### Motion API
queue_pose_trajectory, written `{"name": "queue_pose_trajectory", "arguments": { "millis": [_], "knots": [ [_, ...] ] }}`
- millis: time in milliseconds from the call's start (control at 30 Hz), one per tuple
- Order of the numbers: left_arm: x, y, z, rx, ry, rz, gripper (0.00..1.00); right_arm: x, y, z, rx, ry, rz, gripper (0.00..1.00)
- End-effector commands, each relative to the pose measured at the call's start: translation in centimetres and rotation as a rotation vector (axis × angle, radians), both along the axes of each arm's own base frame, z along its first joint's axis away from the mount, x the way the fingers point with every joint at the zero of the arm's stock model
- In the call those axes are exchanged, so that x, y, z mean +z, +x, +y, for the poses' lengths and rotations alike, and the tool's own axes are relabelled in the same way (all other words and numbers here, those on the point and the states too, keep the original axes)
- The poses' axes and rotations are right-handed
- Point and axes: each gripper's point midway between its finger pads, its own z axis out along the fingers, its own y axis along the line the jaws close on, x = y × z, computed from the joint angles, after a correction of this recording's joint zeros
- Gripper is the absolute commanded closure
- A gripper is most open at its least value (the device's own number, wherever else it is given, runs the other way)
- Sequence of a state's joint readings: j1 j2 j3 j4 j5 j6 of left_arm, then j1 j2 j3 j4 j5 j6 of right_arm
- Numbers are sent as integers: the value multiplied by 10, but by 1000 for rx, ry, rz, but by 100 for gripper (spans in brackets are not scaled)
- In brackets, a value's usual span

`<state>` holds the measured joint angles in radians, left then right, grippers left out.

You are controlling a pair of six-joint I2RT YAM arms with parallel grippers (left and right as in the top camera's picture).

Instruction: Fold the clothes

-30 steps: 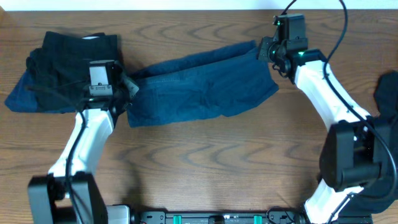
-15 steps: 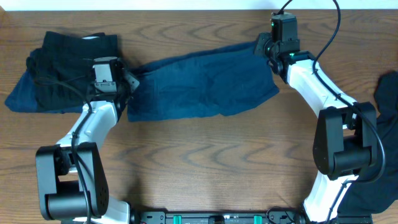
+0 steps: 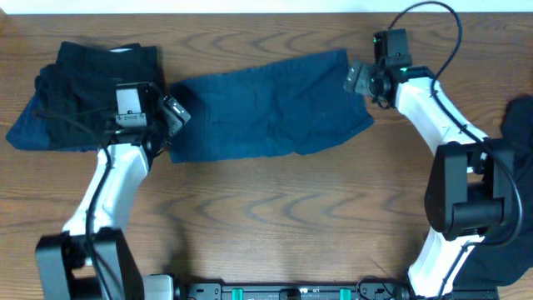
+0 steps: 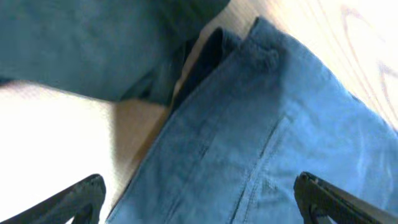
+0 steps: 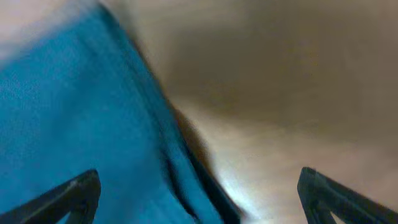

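The dark blue denim shorts (image 3: 271,104) lie spread flat across the middle of the table. My left gripper (image 3: 176,112) hovers at their left edge, open, with nothing held. In the left wrist view the denim (image 4: 249,137) fills the space under the wide-apart left gripper (image 4: 202,205). My right gripper (image 3: 358,77) is at the shorts' upper right corner, also open and empty. In the right wrist view the right gripper (image 5: 199,199) straddles the blurred denim edge (image 5: 81,124) and bare wood. More clothes, a navy and black pile (image 3: 83,96), sit at the far left.
Another dark garment (image 3: 520,125) lies at the right table edge, behind the right arm, and more dark fabric (image 3: 491,254) shows at the lower right. The wooden table (image 3: 275,217) stretches in front of the shorts.
Both grippers went from shut to open and let go of the shorts. The shorts' top edge dropped and now lies flat. The right gripper drew slightly right.
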<state>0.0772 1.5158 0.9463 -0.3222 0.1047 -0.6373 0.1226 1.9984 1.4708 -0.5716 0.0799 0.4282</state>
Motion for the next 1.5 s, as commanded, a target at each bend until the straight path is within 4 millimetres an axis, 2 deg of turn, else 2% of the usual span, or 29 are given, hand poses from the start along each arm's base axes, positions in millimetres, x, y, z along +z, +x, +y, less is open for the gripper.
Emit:
{"name": "queue_pose_trajectory", "arguments": {
  "millis": [0,100,200,400,567,667,733,767,833,867,967,1067,1133,1300,1333,1467],
  "knots": [
    [22,-2,-2,-52,31,-37,2,12,-15,-13,-26,-10,43,1],
    [32,-2,-12,-88,32,-64,2,-4,-35,-12,-6,16,149,1],
    [30,-3,-24,-149,50,-57,2,-14,-39,-2,47,51,178,1],
    [0,-16,-49,-240,55,58,2,-37,-45,8,67,73,236,1],
    [-18,-33,-52,-255,48,161,2,-64,-53,16,82,113,309,3],
    [-20,-39,-52,-255,47,186,2,-73,-59,31,159,184,339,18],
    [-21,-41,-52,-255,46,196,2,-74,-60,34,162,193,346,29],
    [-22,-42,-52,-255,46,201,2,-74,-60,33,162,190,346,44],
    [-22,-43,-52,-255,46,204,2,-73,-60,32,158,189,345,85],
    [-22,-43,-52,-255,45,205,2,-74,-62,30,153,189,352,99],
    [-23,-45,-52,-256,45,212,2,-74,-67,20,128,189,375,99],
    [-24,-48,-51,-256,44,224,2,-73,-72,-2,64,146,402,99],
    [-25,-51,-51,-256,43,238,2,-69,-80,-24,-3,91,430,99],
    [-27,-56,-51,-257,42,261,2,-45,-122,-91,-239,-119,544,99],
    [-27,-56,-51,-257,41,261,2,-40,-128,-99,-262,-140,556,99],
    [-26,-56,-56,-269,17,257,2,-32,-129,-101,-143,-141,562,95]
  ]
}}
